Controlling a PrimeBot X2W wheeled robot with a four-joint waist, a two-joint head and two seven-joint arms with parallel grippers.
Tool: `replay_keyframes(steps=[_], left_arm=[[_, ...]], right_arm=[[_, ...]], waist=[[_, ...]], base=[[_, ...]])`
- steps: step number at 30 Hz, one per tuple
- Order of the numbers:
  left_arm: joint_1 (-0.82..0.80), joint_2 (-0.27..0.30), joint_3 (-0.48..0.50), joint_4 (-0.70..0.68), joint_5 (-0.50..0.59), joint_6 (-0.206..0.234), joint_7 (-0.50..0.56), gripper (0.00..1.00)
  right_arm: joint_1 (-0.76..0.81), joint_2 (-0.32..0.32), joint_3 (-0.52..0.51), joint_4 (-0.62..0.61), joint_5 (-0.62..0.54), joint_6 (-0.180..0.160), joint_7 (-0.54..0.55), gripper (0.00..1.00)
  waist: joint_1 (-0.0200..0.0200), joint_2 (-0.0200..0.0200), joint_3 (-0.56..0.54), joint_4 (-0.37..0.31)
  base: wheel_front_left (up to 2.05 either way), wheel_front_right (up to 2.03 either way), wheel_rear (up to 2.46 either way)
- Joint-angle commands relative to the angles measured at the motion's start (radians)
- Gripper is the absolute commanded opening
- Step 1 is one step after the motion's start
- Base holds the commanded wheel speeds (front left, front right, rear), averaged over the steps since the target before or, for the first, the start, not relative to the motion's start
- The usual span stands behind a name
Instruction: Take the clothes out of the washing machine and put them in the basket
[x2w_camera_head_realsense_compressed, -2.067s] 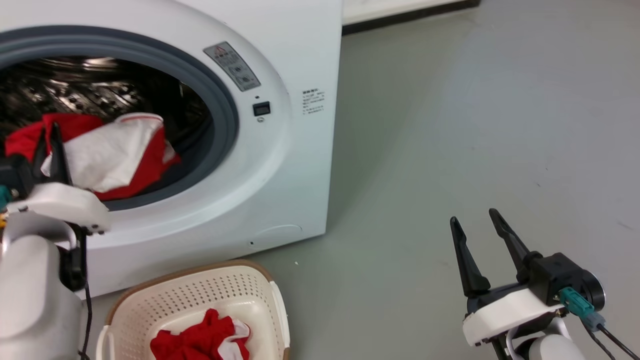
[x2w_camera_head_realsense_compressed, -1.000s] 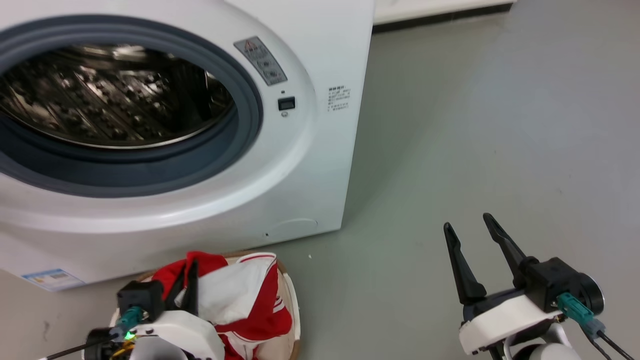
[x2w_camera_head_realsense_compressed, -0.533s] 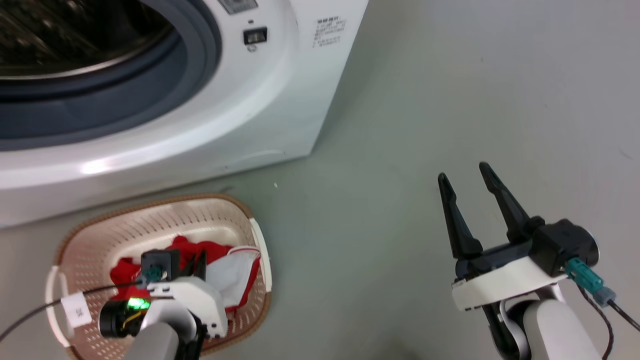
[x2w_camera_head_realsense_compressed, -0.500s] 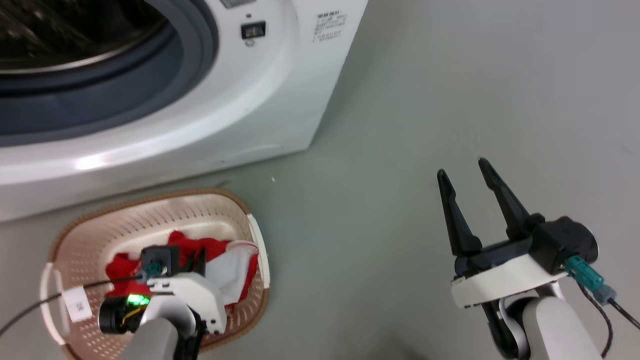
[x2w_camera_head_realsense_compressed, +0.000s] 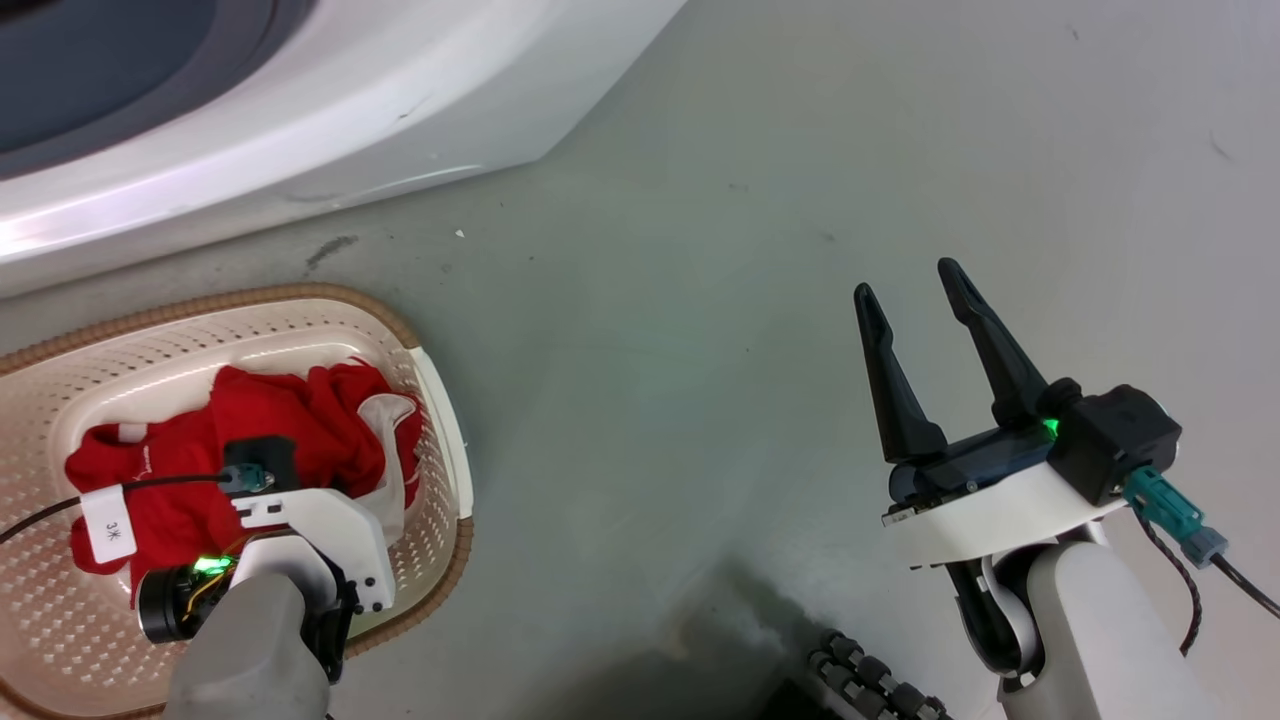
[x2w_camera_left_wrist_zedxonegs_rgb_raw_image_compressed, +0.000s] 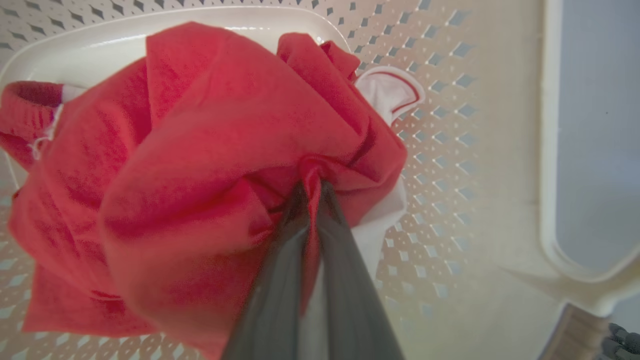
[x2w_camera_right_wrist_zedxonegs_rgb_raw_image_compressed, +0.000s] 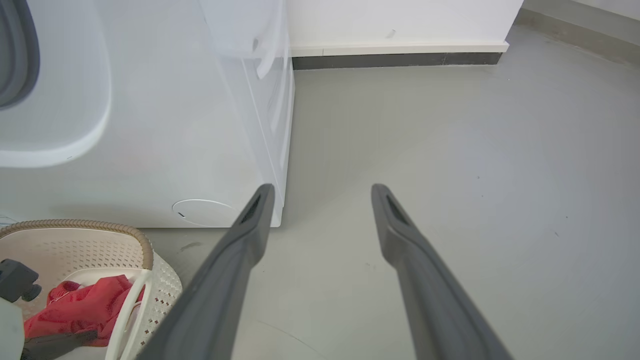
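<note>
From the head, the washer (x2w_camera_head_realsense_compressed: 300, 130) is cut off to its lower front, and the left claw (x2w_camera_left_wrist_zedxonegs_rgb_raw_image_compressed: 312, 186) hides its fingers beneath its own wrist. Its wrist view shows them clamped tight on a red fold of the clothes (x2w_camera_head_realsense_compressed: 300, 420), which lie heaped in the basket (x2w_camera_head_realsense_compressed: 440, 400) (left edge cropped). The right claw (x2w_camera_head_realsense_compressed: 903, 278) hangs over the floor (x2w_camera_head_realsense_compressed: 650, 300), fingers spread wide, empty.

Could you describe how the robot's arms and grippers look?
The left gripper and right gripper each have two long dark jaws, a white shell, a teal plug with black cable and pale grey forearms. A white tag marks the left cable.
</note>
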Motion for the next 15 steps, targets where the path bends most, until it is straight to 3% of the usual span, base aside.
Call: replay_keyframes(steps=[1, 5, 6, 7, 8, 15], left_arm=[[-0.021, 0.004, 0.005, 0.032, -0.009, 0.000, -0.007, 0.00], [-0.042, 0.001, 0.006, 0.087, -0.018, -0.012, 0.001, 0.00], [-0.047, 0.001, 0.006, 0.098, -0.020, -0.013, 0.001, 0.18], [-0.049, -0.001, 0.008, 0.108, -0.026, -0.014, 0.001, 0.47], [-0.047, -0.005, 0.008, 0.117, -0.026, -0.016, 0.000, 0.98], [-0.003, -0.046, 0.024, 0.149, -0.064, -0.040, -0.034, 1.00]], right_arm=[[-0.023, 0.002, 0.005, 0.006, 0.005, -0.001, -0.006, 1.00], [-0.026, 0.002, 0.012, 0.014, 0.007, -0.001, -0.008, 1.00], [-0.029, 0.002, 0.013, 0.017, 0.008, -0.001, -0.009, 1.00], [-0.031, 0.002, 0.012, 0.020, 0.008, -0.001, -0.010, 1.00], [-0.033, 0.002, 0.009, 0.023, 0.007, -0.001, -0.010, 1.00], [-0.016, 0.001, 0.002, 0.050, -0.014, -0.001, -0.010, 1.00]], waist=[[-0.0002, 0.0000, 0.018, -0.011], [-0.0002, 0.0000, 0.020, -0.014], [-0.0002, 0.0000, 0.018, -0.014], [-0.0002, 0.0000, 0.015, -0.012], [-0.0002, 0.0000, 0.008, -0.010], [-0.0002, 0.0000, -0.112, 0.027]], base=[[0.00, 0.00, 0.00], [0.00, 0.00, 0.00], [0.00, 0.00, 0.00], [0.00, 0.00, 0.00], [0.00, 0.00, 0.00], [0.00, 0.00, 0.00]])
